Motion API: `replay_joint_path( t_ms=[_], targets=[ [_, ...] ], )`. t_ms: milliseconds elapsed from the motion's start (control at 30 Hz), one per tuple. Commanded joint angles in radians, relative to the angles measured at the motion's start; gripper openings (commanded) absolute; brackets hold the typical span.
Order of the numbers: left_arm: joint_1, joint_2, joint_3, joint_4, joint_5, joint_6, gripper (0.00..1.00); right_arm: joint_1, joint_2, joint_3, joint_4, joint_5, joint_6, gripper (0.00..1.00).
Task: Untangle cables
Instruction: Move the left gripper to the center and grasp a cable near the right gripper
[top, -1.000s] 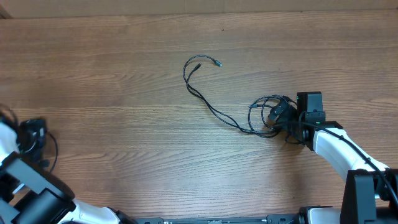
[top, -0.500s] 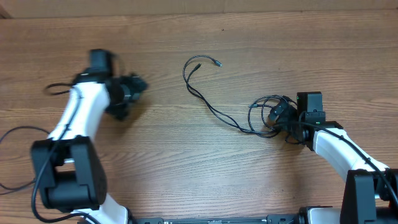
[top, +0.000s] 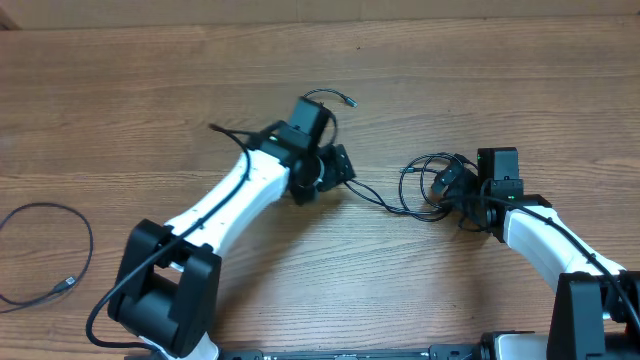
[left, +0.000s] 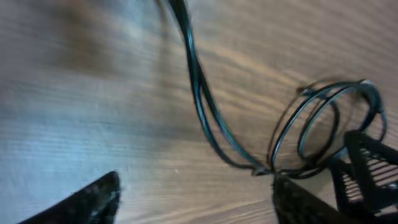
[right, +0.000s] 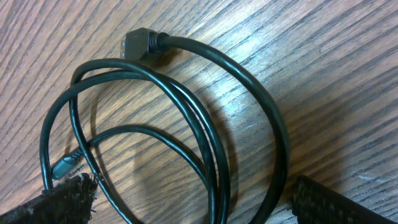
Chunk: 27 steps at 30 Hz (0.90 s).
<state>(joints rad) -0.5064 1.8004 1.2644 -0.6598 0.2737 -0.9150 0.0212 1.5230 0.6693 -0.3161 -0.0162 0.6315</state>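
A long thin black cable runs from its plug tip under my left arm to a small coil of cables at centre right. My left gripper hovers over the long cable; in the left wrist view the cable lies ahead of its open fingers, with only bare wood between them. My right gripper sits on the coil, open, and the coil's strands pass between its fingertips. A grey plug shows there. Another cable lies looped at the far left.
The wooden table stretches to a pale wall at the back. My left arm lies diagonally across the middle. The right gripper's meshed finger shows at the left wrist view's right edge.
My left arm has swung from the far left edge across the table to the long cable in the middle, uncovering a looped cable at the left. The right arm has not moved.
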Motion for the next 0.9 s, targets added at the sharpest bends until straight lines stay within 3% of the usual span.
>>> replay_joint_path(
  t_ms=[0,67,167,300,600,767,867],
  targets=[
    [-0.064,0.011,-0.01,-0.039,-0.104,-0.185,0.73,-0.004,0.031,-0.042,-0.034,-0.005,0.018,1.0],
    [-0.095,0.011,-0.034,-0.038,-0.144,-0.258,0.62,-0.004,0.031,-0.042,-0.034,-0.005,0.018,1.0],
    [-0.121,0.011,-0.089,-0.012,-0.184,-0.345,0.61,-0.004,0.031,-0.042,-0.034,-0.005,0.018,1.0],
    [-0.13,0.011,-0.14,0.137,-0.184,-0.348,0.62,-0.004,0.031,-0.042,-0.034,-0.005,0.018,1.0],
    [-0.155,0.011,-0.203,0.307,-0.209,-0.35,0.64,-0.004,0.031,-0.042,-0.034,-0.005,0.018,1.0],
    [-0.185,0.011,-0.206,0.353,-0.285,-0.402,0.57,-0.004,0.031,-0.042,-0.034,-0.005,0.018,1.0],
    [-0.212,0.014,-0.207,0.372,-0.332,-0.409,0.47,-0.004,0.031,-0.042,-0.034,-0.005,0.018,1.0]
  ],
)
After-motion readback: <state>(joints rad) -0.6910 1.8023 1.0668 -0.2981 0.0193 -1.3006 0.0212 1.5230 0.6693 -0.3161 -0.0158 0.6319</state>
